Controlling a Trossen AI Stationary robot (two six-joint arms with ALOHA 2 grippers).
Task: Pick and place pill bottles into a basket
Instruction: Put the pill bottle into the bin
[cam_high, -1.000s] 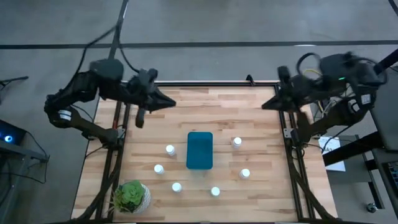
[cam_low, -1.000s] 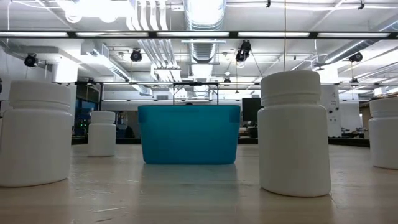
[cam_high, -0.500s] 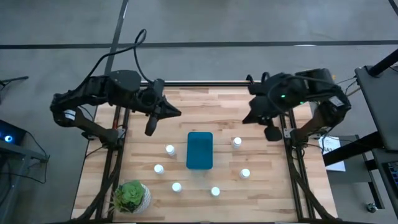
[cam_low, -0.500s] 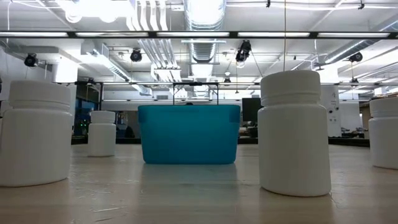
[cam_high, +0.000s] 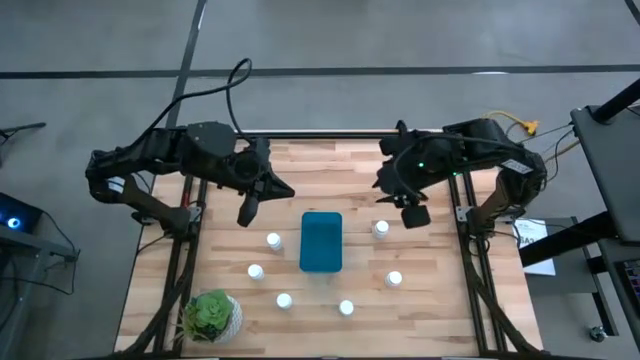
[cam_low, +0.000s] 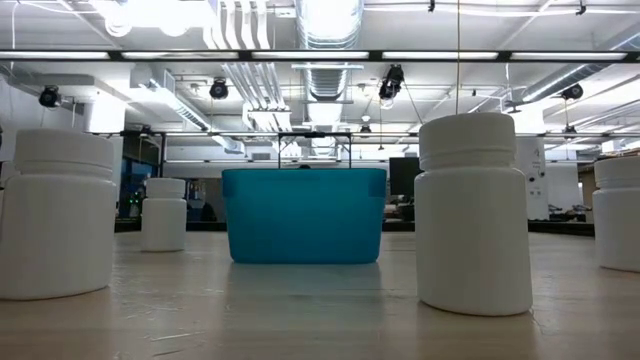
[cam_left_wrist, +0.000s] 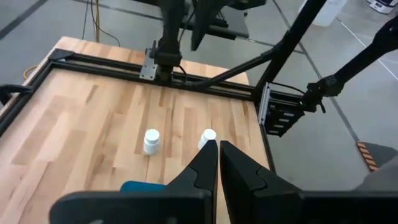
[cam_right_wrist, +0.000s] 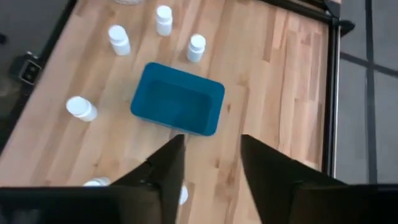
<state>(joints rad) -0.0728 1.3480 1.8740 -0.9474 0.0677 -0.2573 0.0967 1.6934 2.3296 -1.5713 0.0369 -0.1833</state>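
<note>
The teal basket (cam_high: 321, 241) (cam_low: 304, 215) (cam_right_wrist: 178, 107) stands on its base mid-table. Several white pill bottles stand upright around it, among them one at its left (cam_high: 274, 240), one at its right (cam_high: 381, 229) and one nearer the front (cam_high: 346, 308). In the low view, bottles (cam_low: 58, 213) (cam_low: 473, 213) flank the basket. My left gripper (cam_high: 247, 213) (cam_left_wrist: 217, 152) hovers shut above the table, far-left of the basket. My right gripper (cam_high: 411, 214) (cam_right_wrist: 211, 146) hovers open far-right of the basket, near the right bottle. Neither holds anything.
A round white pot with a green plant (cam_high: 212, 315) sits at the table's near left corner. A black frame (cam_left_wrist: 205, 84) borders the wooden table top (cam_high: 330, 165), and bare wood lies between the basket and the far edge.
Both arms have swung out from the far corners over the table. My left gripper has moved toward the near edge and right, toward the basket. My right gripper has moved toward the near edge and left, ending above the bottle at the basket's right. Bottles and basket have not moved.
</note>
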